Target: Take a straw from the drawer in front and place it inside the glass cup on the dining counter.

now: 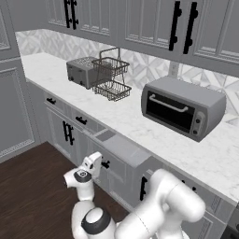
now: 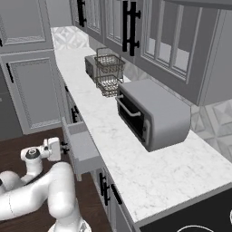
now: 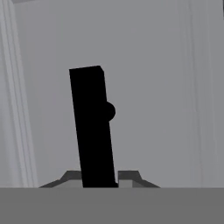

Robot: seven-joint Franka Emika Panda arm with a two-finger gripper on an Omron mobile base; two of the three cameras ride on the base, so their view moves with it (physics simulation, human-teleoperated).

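The drawer (image 1: 122, 150) stands pulled part way out of the grey cabinets under the worktop, and a strip of its plain grey inside (image 1: 105, 135) shows. My gripper (image 1: 101, 164) is at its front panel (image 2: 82, 149). In the hand view the short black bar handle (image 3: 92, 127) runs up from between my two fingertips (image 3: 73, 176), and the gripper (image 3: 99, 177) is shut on it. From the right base the gripper (image 2: 62, 147) meets the drawer front from the left. No straw shows inside the drawer. The glass cup and the dining counter are out of view.
On the marble worktop (image 1: 140, 126) stand a grey toaster oven (image 1: 182, 108), a wire basket rack (image 1: 111, 79) and a toaster (image 1: 80, 72). Grey cabinet doors (image 1: 65, 133) with black handles flank the drawer. Dark wooden floor (image 1: 32, 196) lies to the left.
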